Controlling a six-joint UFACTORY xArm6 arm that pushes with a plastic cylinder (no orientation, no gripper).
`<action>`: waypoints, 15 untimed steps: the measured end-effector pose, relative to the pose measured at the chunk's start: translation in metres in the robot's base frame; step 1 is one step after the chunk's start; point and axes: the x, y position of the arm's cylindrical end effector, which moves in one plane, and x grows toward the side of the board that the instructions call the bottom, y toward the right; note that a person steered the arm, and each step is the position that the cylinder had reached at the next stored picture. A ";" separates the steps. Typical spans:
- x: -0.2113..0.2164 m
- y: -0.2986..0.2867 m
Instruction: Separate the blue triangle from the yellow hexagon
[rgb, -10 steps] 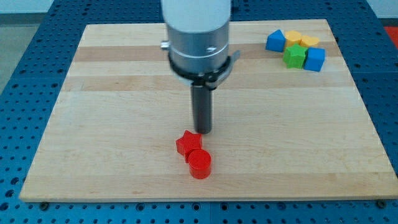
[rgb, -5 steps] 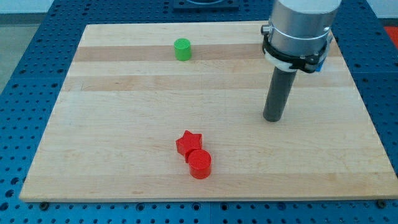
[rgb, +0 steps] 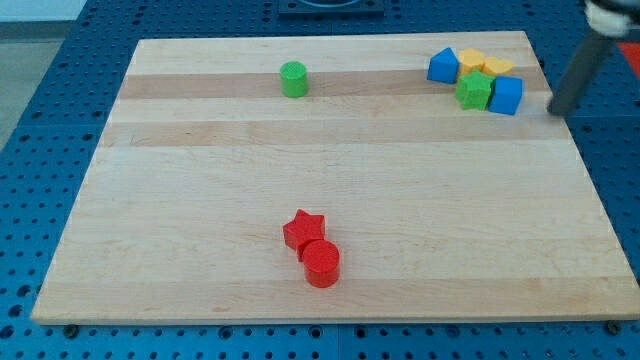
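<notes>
The blue triangle (rgb: 443, 66) lies at the view's top right of the board, touching the yellow hexagon (rgb: 472, 63) on its right. A second yellow block (rgb: 497, 67), a green star (rgb: 474, 91) and a blue cube (rgb: 506, 96) crowd against them in one cluster. My tip (rgb: 558, 110) is a dark blurred rod at the view's right edge of the board, a short way to the right of the blue cube and apart from all blocks.
A green cylinder (rgb: 293, 79) stands near the view's top, left of centre. A red star (rgb: 303, 230) and a red cylinder (rgb: 321, 264) touch each other near the view's bottom centre. The wooden board (rgb: 200, 200) rests on a blue perforated table.
My tip has swept from the board's centre, above the red star, to the right and up, past the cluster, to the board's right edge. No block has moved.
</notes>
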 end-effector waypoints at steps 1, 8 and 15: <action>-0.026 0.000; -0.065 -0.120; -0.035 -0.123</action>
